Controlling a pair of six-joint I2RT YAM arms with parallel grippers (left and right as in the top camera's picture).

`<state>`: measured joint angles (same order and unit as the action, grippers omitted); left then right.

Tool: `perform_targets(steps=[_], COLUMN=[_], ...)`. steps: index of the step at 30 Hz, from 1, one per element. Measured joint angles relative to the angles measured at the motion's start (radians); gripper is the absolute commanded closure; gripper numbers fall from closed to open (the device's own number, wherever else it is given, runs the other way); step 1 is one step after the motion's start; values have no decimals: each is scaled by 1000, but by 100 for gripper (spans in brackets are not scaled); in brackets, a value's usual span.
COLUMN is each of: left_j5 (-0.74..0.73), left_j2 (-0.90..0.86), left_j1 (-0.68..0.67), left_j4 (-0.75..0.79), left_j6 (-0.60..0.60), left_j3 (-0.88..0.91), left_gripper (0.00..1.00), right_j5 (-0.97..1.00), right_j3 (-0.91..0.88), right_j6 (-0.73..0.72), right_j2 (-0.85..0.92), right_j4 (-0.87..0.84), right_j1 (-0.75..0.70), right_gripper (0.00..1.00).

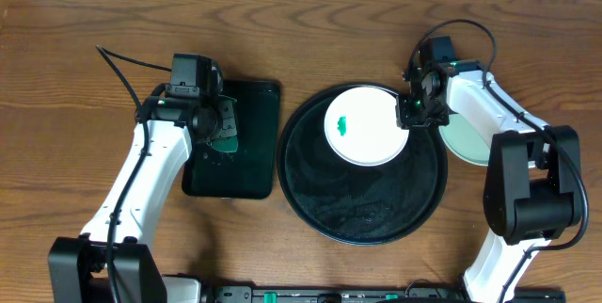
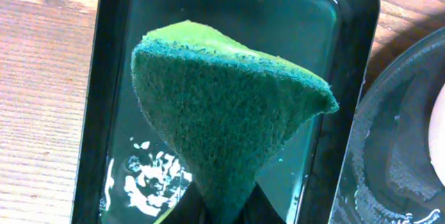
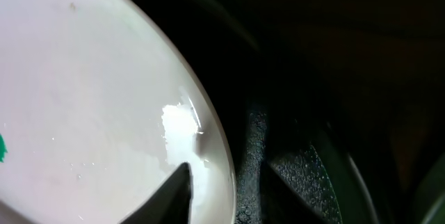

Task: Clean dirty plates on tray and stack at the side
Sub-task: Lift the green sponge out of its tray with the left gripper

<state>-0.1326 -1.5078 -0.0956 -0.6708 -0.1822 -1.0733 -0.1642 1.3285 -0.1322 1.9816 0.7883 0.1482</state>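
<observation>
Overhead: left gripper (image 1: 218, 119) sits over the dark green rectangular tray (image 1: 254, 167), clamped on a green sponge (image 1: 224, 127). Black round tray (image 1: 367, 220) is centre-right on the table (image 1: 94, 21). White plate (image 1: 372, 141) lies in its upper half, with a green smear (image 1: 342, 124) left of the plate's middle. Right gripper (image 1: 417, 107) is at the white plate's right rim. Mint-green plate (image 1: 467, 143) is on the table just outside the black round tray, right side, partly under the right arm.

Left wrist: green sponge folded into a cone, pinched at the frame bottom. Water (image 2: 149, 172) glints in the dark green rectangular tray below it. Black round tray's rim is at the right edge.

Right wrist: white plate's rim runs between two dark fingers (image 3: 177, 189), one over the plate face, the other on the tray side. They do not pinch it yet.
</observation>
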Motion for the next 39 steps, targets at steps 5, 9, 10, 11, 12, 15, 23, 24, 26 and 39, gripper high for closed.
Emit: perform_targets(steps=[5, 9, 10, 11, 12, 15, 23, 24, 26, 39], left_j5=[0, 0, 0, 0, 0, 0, 0, 0, 0, 8], left_j2=[0, 0, 0, 0, 0, 0, 0, 0, 0, 0], left_j1=[0, 0, 0, 0, 0, 0, 0, 0, 0, 0], left_j4=[0, -2, -1, -2, -2, -2, 2, 2, 2, -7], left_j6=[0, 0, 0, 0, 0, 0, 0, 0, 0, -8], left_j3=[0, 0, 1, 2, 3, 9, 13, 13, 13, 11], left_gripper=[92, 93, 93, 93, 93, 93, 92, 93, 93, 93], right_j5=[0, 0, 0, 0, 0, 0, -4, -5, -9, -23], right_j3=[0, 0, 0, 0, 0, 0, 0, 0, 0, 0], right_j6=[0, 0, 0, 0, 0, -2, -1, 0, -1, -1], right_j2=[0, 0, 0, 0, 0, 0, 0, 0, 0, 0], right_j4=[-1, -1, -1, -1, -1, -1, -1, 0, 3, 6], right_j1=[0, 0, 0, 0, 0, 0, 2, 3, 8, 8], right_gripper=[89, 89, 90, 93, 98, 99, 99, 99, 99, 99])
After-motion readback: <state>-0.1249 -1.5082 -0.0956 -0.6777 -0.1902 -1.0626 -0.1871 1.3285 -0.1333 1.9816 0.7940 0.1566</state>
